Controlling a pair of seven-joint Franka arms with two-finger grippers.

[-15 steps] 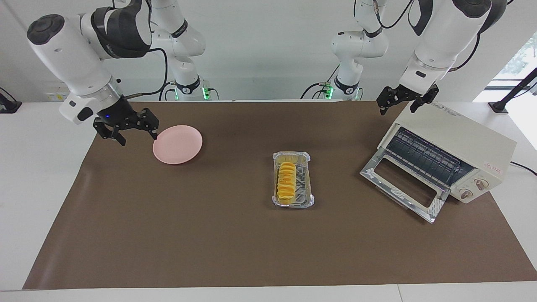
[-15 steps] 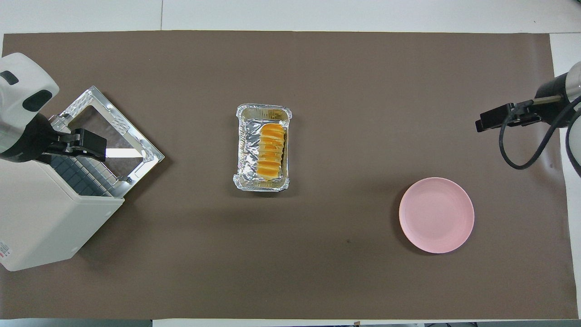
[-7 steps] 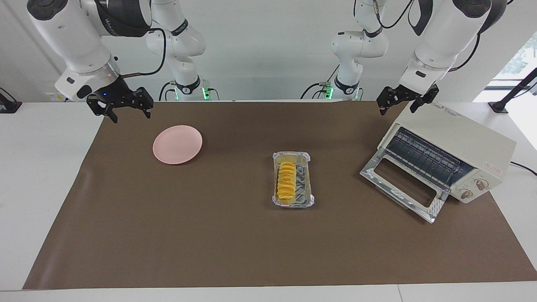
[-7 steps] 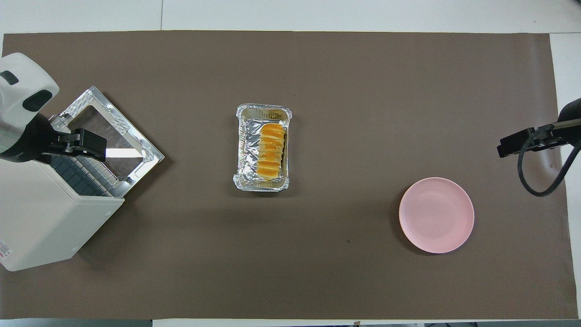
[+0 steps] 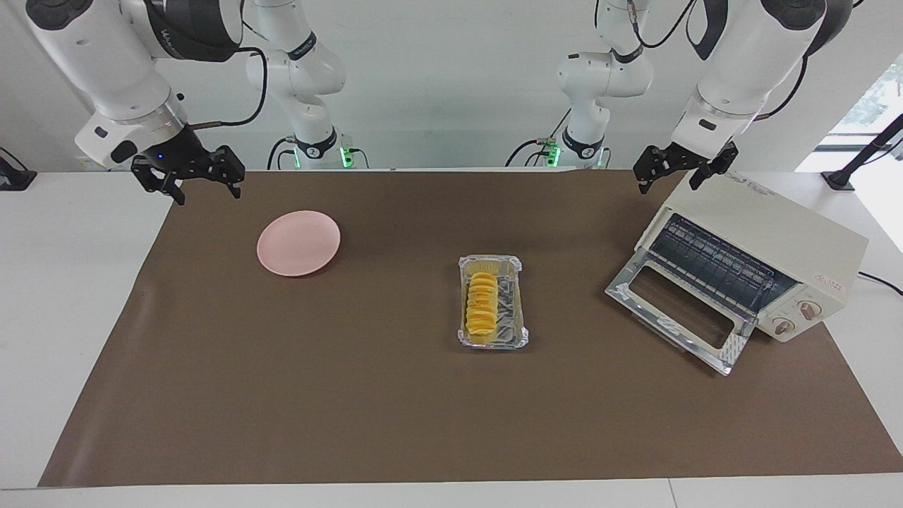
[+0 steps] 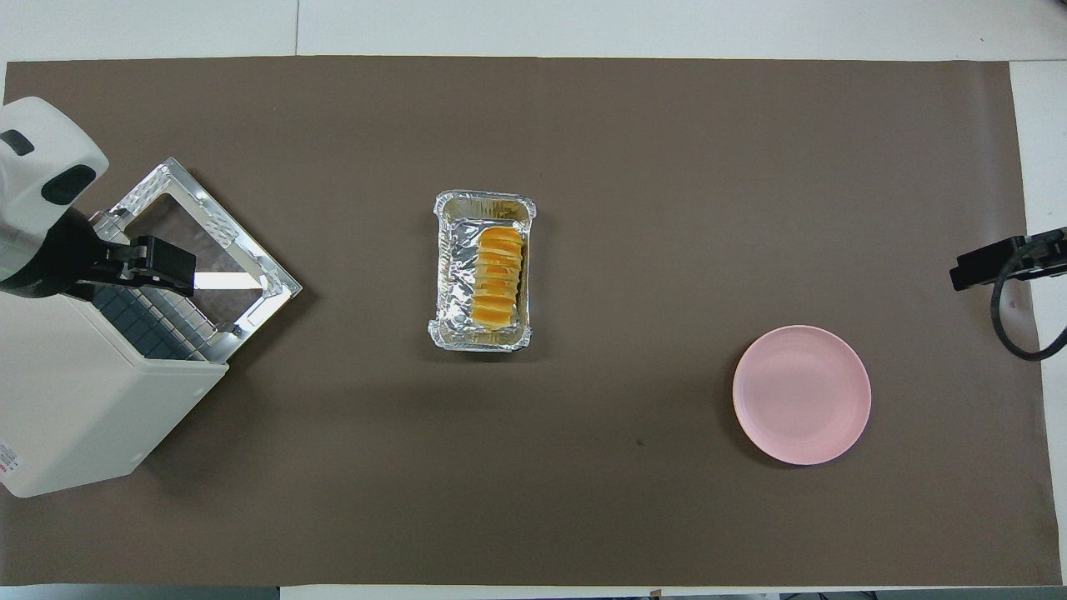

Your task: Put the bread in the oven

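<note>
The bread point(image 5: 482, 303), a ridged yellow-orange loaf, lies in a silver foil tray point(image 5: 520, 310) at the middle of the mat; it also shows in the overhead view point(image 6: 498, 275). The cream-white oven point(image 5: 769, 226) stands at the left arm's end of the table. Its glass door point(image 5: 677, 314) is dropped open and the wire rack shows inside. My left gripper point(image 5: 669, 185) is open and empty, up in the air over the oven's top corner. My right gripper point(image 5: 207, 194) is open and empty, up over the mat's edge beside the pink plate point(image 5: 298, 242).
The foil tray point(image 6: 454, 267) is longer than the loaf. The round pink plate point(image 6: 802, 394) lies bare toward the right arm's end. The oven's open door point(image 6: 208, 242) juts out over the brown mat point(image 6: 633, 125) toward the tray.
My right gripper has risen and drawn away from the pink plate toward the right arm's end of the table. The left arm, bread, tray and oven have not moved.
</note>
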